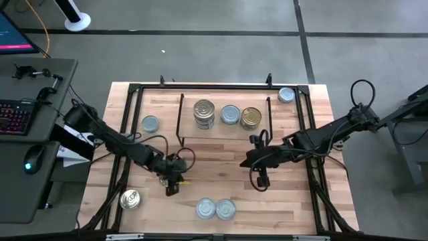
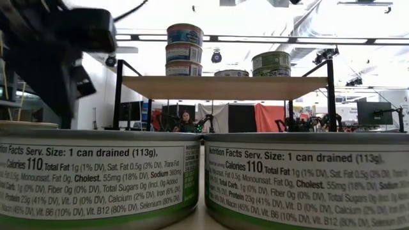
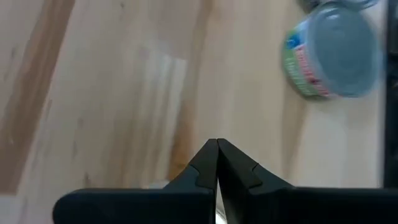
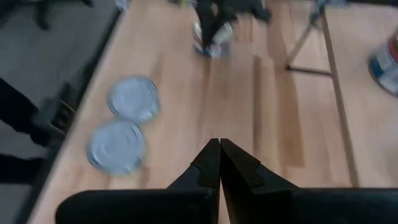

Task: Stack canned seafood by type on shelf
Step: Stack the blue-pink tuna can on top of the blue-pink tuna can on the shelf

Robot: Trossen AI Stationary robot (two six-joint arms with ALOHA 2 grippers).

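The shelf (image 1: 224, 130) stands mid-table on thin black legs. It carries a stack of three tins (image 1: 204, 114), a pale blue tin (image 1: 230, 114) and a stack of two gold-topped tins (image 1: 251, 118); the low view shows them on the board (image 2: 223, 80). Two silver tins (image 1: 206, 209) (image 1: 226, 209) sit at the near edge. Loose tins rest on the table to the left (image 1: 151, 123), at the far right (image 1: 286, 95) and near left (image 1: 130, 199). My left gripper (image 1: 172, 187) (image 3: 217, 146) is shut over bare wood in front of the shelf's left end. My right gripper (image 1: 261, 179) (image 4: 219, 146) is shut in front of its right end.
A black frame (image 1: 130, 90) runs around the tabletop. The shelf's wire legs (image 4: 308, 50) stand beyond the right gripper. Bare wood lies between the two grippers, in front of the shelf. A desk with a keyboard (image 1: 17, 114) is left of the table.
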